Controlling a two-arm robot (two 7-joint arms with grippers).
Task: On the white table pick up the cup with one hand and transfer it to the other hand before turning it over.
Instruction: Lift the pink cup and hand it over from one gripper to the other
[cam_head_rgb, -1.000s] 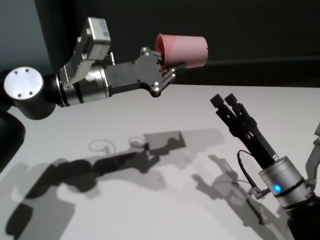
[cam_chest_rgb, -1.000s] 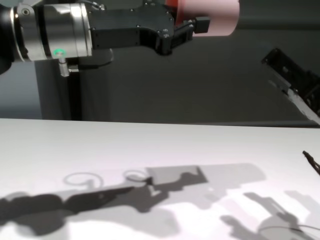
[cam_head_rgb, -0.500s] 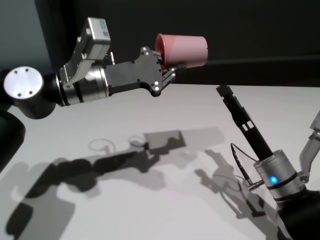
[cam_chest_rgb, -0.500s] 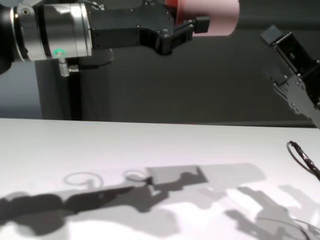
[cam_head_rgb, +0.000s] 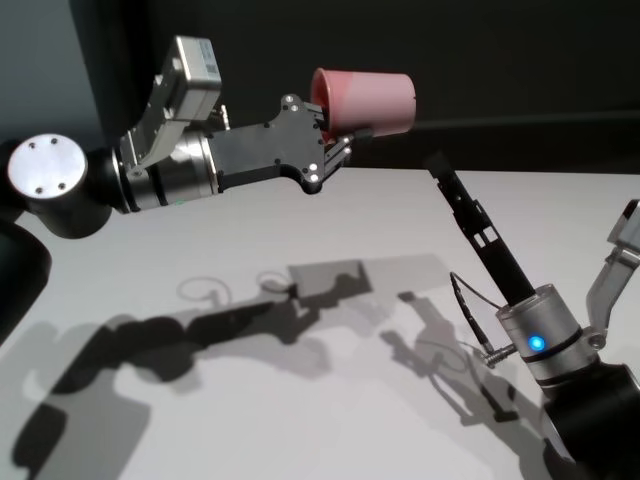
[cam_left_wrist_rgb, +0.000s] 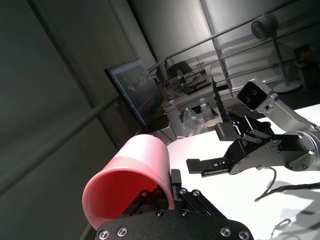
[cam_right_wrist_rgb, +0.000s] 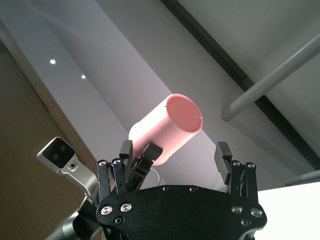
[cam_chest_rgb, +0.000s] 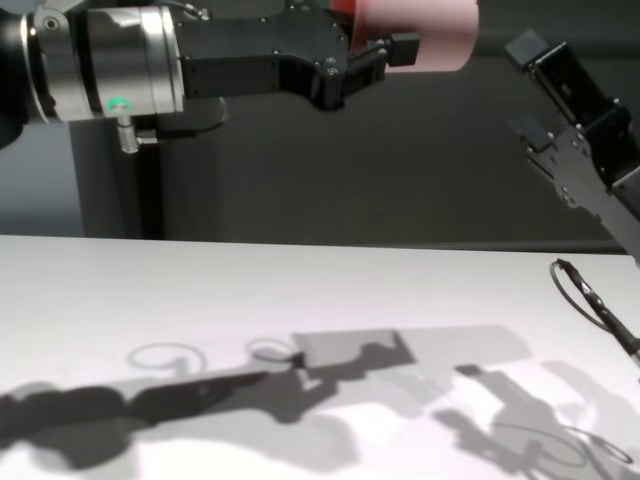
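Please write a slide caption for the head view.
Left claw holds pink plastic cup sideways; open right claw approaches.

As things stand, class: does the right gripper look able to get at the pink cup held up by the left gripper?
Probably yes. The left gripper holds the cup sideways above the white table, gripping its rim end, so its base end is free. The right gripper is open, aimed at it, with nothing between.

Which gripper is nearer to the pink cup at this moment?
Left. The left gripper is shut on the cup, holding it on its side above the white table. The right gripper is open, apart from the cup, pointing up at it.
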